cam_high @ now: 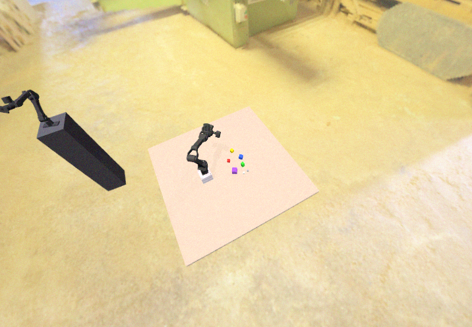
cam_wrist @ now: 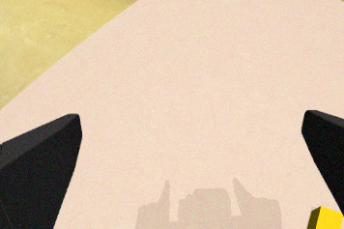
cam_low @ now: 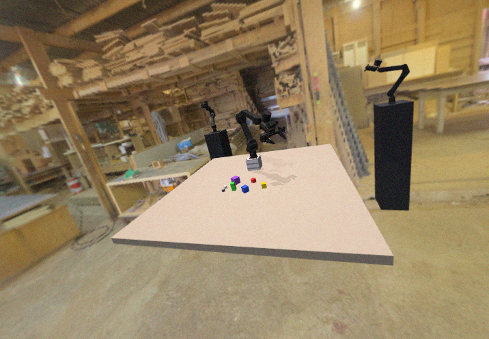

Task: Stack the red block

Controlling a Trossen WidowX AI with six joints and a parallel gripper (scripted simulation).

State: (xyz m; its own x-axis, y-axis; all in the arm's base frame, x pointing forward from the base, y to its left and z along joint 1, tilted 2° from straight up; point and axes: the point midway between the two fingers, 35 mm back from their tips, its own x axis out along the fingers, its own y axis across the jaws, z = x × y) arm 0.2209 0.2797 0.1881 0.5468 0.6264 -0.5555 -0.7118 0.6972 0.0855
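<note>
Pincer [cam_low: 275, 135] agape and bare, high above table.

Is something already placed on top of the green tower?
No. The green tower has a bare top in the exterior view; the red block sits apart on the table. The open end effector hangs above, empty.

I count five coloured blocks on my table [cam_low: 300, 224]: one red [cam_low: 253, 180], one yellow [cam_low: 263, 184], one blue [cam_low: 244, 188], one purple [cam_low: 235, 179], one green [cam_low: 233, 186]. Two tiny pale bits [cam_low: 224, 188] lie beside green.
</note>
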